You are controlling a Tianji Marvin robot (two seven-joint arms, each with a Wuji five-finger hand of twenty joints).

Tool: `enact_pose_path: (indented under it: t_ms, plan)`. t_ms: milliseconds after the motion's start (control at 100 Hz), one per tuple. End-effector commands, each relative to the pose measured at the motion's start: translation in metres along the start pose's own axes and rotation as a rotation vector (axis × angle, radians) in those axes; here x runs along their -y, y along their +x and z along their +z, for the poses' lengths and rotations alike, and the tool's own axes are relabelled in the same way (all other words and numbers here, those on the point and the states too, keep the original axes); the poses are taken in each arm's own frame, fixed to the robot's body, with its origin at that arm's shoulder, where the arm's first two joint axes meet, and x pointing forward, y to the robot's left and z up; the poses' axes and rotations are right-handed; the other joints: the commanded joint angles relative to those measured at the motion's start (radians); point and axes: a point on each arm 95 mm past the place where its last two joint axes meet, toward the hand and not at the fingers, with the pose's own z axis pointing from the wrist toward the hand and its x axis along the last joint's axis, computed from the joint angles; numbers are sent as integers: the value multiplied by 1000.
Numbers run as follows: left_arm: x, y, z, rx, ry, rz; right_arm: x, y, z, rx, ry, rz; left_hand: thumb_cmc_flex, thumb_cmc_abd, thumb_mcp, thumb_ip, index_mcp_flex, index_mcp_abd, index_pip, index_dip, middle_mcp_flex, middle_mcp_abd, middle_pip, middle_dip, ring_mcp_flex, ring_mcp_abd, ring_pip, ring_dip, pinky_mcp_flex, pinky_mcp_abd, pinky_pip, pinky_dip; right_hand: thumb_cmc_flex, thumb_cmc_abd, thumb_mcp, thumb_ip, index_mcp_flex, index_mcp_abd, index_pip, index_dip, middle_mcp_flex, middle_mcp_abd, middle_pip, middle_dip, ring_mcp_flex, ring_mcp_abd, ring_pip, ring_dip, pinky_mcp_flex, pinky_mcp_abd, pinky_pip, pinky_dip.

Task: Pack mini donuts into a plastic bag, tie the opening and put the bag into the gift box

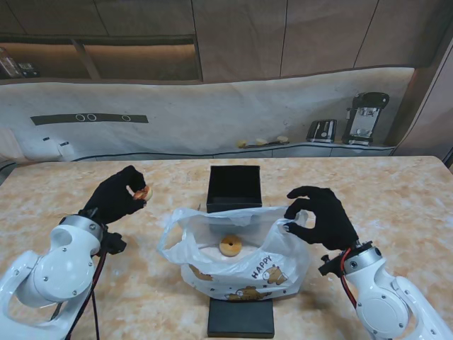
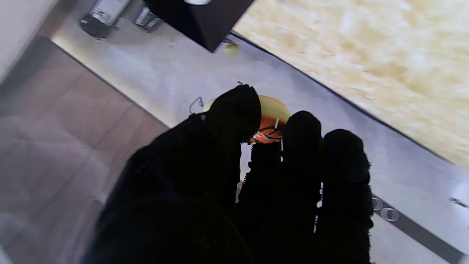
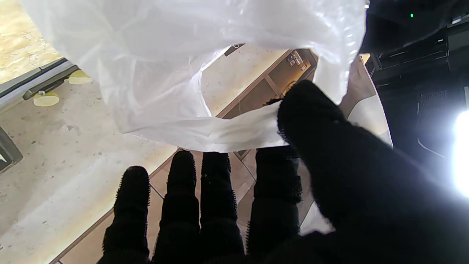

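Beige marble-patterned counter [image 1: 396, 191] carries all items. Largest item on it: white translucent plastic bag with cartoon print and the word "HAPPY" [image 1: 244, 265], lying at centre with its mouth open upward. Open black square gift box [image 1: 234, 188] stands upright just beyond the bag, touching or nearly touching its far rim; cannot tell which. Flat black square lid [image 1: 241, 317] lies on the near side of the bag, its far edge tucked under the bag's bottom. Left hand, black-gloved [image 1: 117, 195], is raised over the counter to the left of the bag, well apart from it, fingers curled in a narrow pinch around a small orange-glazed mini donut [image 1: 141, 191]; left wrist view confirms the donut [image 2: 273, 123] is clamped between thumb and fingertips [image 2: 304, 128]. Right hand, black-gloved [image 1: 322, 216], is at the right side of the bag mouth, thumb and forefinger closed on the bag's rim, lifting that edge; right wrist view shows a strip of the white film [image 3: 234, 134] pinched under the thumb, other fingers [image 3: 183, 172] extended and apart. One plain brown ring donut [image 1: 230, 246] lies flat inside the bag, seen through the open mouth, near its middle.
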Motion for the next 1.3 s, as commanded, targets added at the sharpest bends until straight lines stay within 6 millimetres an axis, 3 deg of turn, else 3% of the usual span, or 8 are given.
enact_pose_path:
  t_ms: [0,220,580,800,1120,1240,1290]
  plan:
    - [4,21,1,-72,-10,5,5,3,-2,3,14,9,53,25,94,18,16,-9,41,25,96,-37,101,64,25,7,6,29,-7,13,6,26,19,-14,38,-11,31,-53,28,3,15,-14,2,-13,7,-4,4,16,-1,2,10,-10]
    - [-9,54,11,-193,-99,-47,6,3,-2,3,13,14,53,26,88,18,21,-11,37,24,97,-39,97,67,25,7,5,30,-6,13,4,31,19,-14,38,-11,31,-53,27,3,15,-14,1,-13,8,-3,4,16,-1,2,10,-10]
    - [-55,87,20,-262,-269,-143,5,4,-6,7,8,11,56,25,83,18,22,-11,35,25,102,-40,89,68,26,4,0,29,-6,13,2,37,19,-15,38,-10,31,-51,28,3,15,-12,1,-13,8,-3,4,17,-2,2,9,-10]
    - [-81,91,14,-288,-374,-161,4,4,-7,7,8,6,48,18,85,19,32,-23,27,24,109,-46,86,71,27,7,-4,29,-11,14,1,44,20,-15,38,-9,30,-48,27,3,14,-13,0,-13,7,-2,3,17,-2,3,9,-9]
    - [-97,88,6,-301,-487,-116,4,5,-7,4,9,2,41,10,79,30,35,-38,7,23,96,-55,61,61,-4,30,-47,23,-57,20,-26,54,19,-16,38,-8,31,-52,27,3,14,-13,0,-13,7,-3,3,17,-2,2,7,-9]
    - [-100,86,4,-311,-525,-81,5,5,-6,1,9,5,-5,-25,102,10,17,-45,-103,2,32,-54,4,61,-77,34,-111,47,-130,2,-65,73,20,-16,38,-8,32,-51,27,3,14,-13,0,-13,6,-2,3,17,-2,2,7,-9]
    - [-100,85,4,-314,-536,-74,5,5,-6,1,10,6,-44,-1,106,20,17,-45,-175,-33,-39,-47,33,15,-133,33,-127,33,-176,-5,-88,83,19,-16,38,-9,32,-52,27,3,13,-14,0,-12,7,-4,3,17,-2,2,7,-9]
